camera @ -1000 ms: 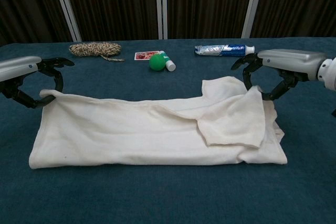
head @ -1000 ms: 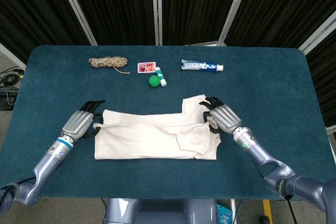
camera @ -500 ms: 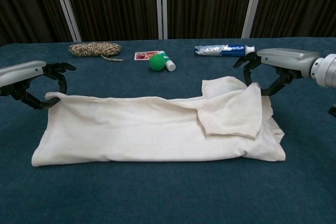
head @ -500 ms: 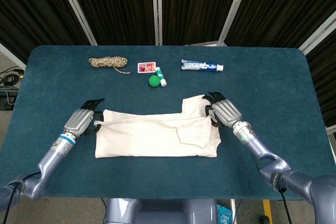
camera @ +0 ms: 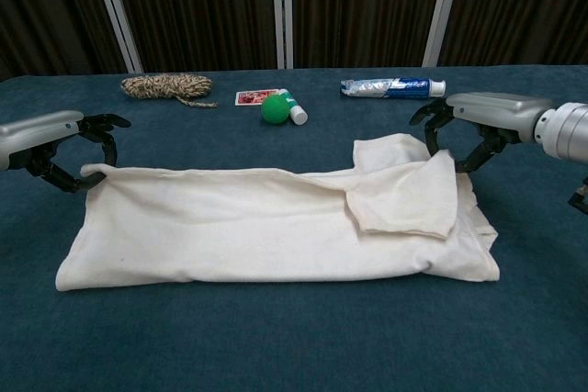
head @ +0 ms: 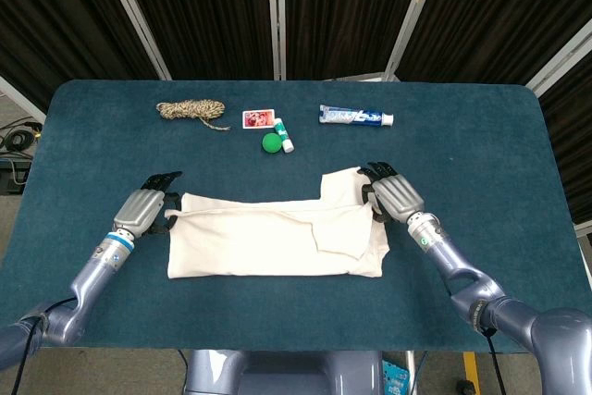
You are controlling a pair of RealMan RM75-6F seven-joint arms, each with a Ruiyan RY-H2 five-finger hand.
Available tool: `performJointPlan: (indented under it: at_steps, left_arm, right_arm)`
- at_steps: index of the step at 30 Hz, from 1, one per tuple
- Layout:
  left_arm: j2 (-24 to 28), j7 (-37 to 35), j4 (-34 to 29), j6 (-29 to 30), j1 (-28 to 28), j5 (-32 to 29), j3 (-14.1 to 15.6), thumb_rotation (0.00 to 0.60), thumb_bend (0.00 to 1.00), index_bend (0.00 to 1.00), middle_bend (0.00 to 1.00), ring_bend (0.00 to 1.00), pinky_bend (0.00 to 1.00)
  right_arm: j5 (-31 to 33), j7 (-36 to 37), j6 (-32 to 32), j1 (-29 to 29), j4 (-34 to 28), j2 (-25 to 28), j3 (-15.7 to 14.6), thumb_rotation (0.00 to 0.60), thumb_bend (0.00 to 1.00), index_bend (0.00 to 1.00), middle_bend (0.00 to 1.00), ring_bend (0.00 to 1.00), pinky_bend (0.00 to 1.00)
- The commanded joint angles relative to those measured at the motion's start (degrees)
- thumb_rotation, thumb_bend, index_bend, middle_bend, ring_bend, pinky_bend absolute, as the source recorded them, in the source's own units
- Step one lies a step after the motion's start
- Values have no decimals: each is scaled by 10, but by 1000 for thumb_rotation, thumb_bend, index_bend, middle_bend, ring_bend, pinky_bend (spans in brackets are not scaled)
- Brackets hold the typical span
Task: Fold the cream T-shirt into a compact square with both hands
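Both hands have sunk lower than a second ago, and the cream T-shirt now lies flatter, its far edge drawn straighter across the table. The left hand pinches the shirt's far left corner in curled dark fingers; the right hand grips the raised fold at the shirt's far right edge. Where the fingertips meet cloth is partly hidden by fabric in both views, and the right forearm runs off the chest view's edge. Both hands lie palm down, low beside the shirt. Beyond the shirt sit a rope coil, a card, a green ball and a toothpaste tube.
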Motion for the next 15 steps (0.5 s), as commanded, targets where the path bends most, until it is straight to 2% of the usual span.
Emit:
performJointPlan:
  at_steps: [1,15]
  left_arm:
    - [-8,-7,12,-5,-3,-3,-2,600,537,842,0,0,0]
    - [-24,-18,39,-12,-12,-4,-7,600,538,842,0,0,0]
  right_arm:
    - [2,2,-2,2,9,-6,2,600,478,706,136,0,0]
    - [10,12,-12,12,37,-24,10,600,478,706,136,0,0]
